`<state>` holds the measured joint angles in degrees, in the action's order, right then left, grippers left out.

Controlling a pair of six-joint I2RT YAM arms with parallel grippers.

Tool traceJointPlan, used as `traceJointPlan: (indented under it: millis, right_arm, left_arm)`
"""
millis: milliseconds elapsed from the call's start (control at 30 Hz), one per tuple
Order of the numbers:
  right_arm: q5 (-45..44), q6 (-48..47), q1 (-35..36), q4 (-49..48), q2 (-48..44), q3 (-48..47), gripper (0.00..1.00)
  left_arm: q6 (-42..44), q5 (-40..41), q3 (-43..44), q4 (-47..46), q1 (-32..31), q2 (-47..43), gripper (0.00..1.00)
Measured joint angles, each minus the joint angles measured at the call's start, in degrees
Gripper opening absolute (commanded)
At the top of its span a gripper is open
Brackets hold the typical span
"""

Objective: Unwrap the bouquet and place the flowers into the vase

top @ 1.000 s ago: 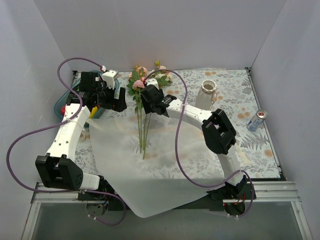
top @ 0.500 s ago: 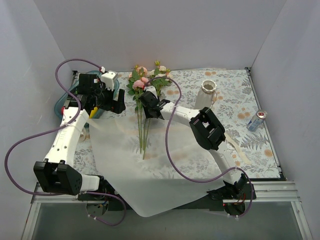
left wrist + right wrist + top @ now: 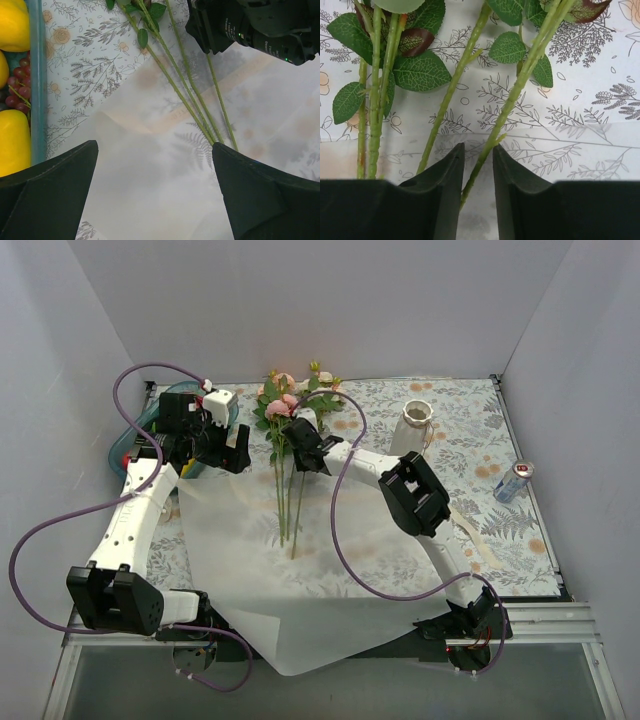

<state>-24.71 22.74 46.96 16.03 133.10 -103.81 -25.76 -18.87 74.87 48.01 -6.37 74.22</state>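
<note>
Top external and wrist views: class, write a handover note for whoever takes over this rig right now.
Left claw: open, above the wrapping paper, holding nothing.
Right claw: jaws nearly together around one stem; grip unconfirmed.
Flowers lie across the flattened paper; vase stands apart, flowerless.
Done: unwrapping. To do: move all flowers into vase.

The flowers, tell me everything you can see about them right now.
The flowers are several long green-stemmed roses, pink and cream, with veined green leaves that look artificial. Unwrapped, they lie flat: heads on the floral tablecloth at the far side, stems fanning toward the arms across the white translucent paper. The right gripper straddles one stem closely; whether it pinches it is unclear.
</note>
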Motion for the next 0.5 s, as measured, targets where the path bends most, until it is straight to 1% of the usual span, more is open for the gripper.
traceJointPlan:
  millis: [33,133,300,500]
  right_arm:
    - [0.24,0.07,-0.13,-0.17,0.11,-0.13,0.23]
    - [0.94,0.48,-0.63,-0.61,0.44,-0.57,0.01]
    - [1.31,1.03,-1.33,-1.75,0.26,0.09,0.01]
    - [0.81,-0.44,-1.51,-3.87,-6.32,6.84,0.01]
  left_arm:
    - [0.04,-0.02,-0.04,0.02,0.0,0.0,0.98]
    - [0.44,-0.02,-0.2,0.04,0.0,-0.04,0.98]
    - [0.74,-0.02,-0.42,0.04,0.0,-0.74,0.98]
    - [0.9,0.0,-0.44,0.02,0.0,-1.07,0.98]
